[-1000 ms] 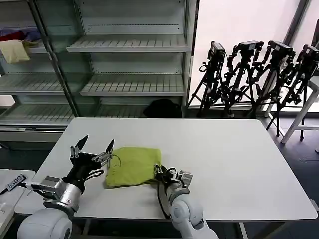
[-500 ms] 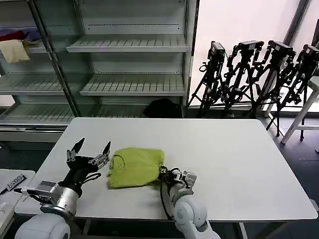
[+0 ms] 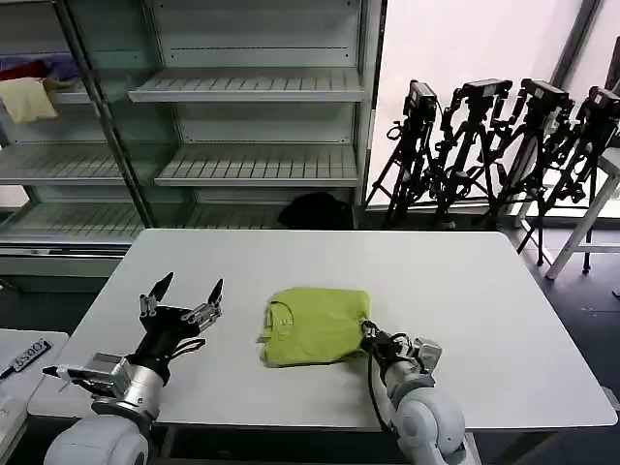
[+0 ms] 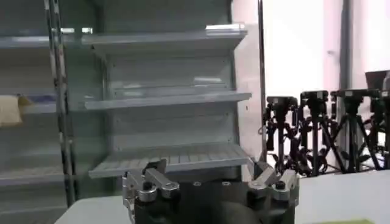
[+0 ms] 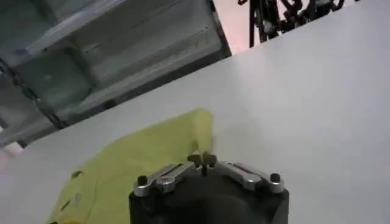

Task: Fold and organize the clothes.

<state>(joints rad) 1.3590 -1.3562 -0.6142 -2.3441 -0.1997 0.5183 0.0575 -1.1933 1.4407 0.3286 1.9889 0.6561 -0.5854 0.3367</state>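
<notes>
Here the right claw (image 3: 369, 335) pinched the folded T-shirt (image 3: 315, 325) near the table's (image 3: 484, 291) front edge; the left claw (image 3: 181, 299) hovered open.

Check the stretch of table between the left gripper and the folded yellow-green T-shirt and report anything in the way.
Nothing visible is in the way. In the head view, bare white table lies between the open left gripper and the T-shirt. The right gripper is shut on the shirt's opposite edge.

Only faint pale characters on a small dark object (image 3: 21, 356) at the head view's lower left edge, too small to read. No legible text, labels, brands or numbers anywhere else.
</notes>
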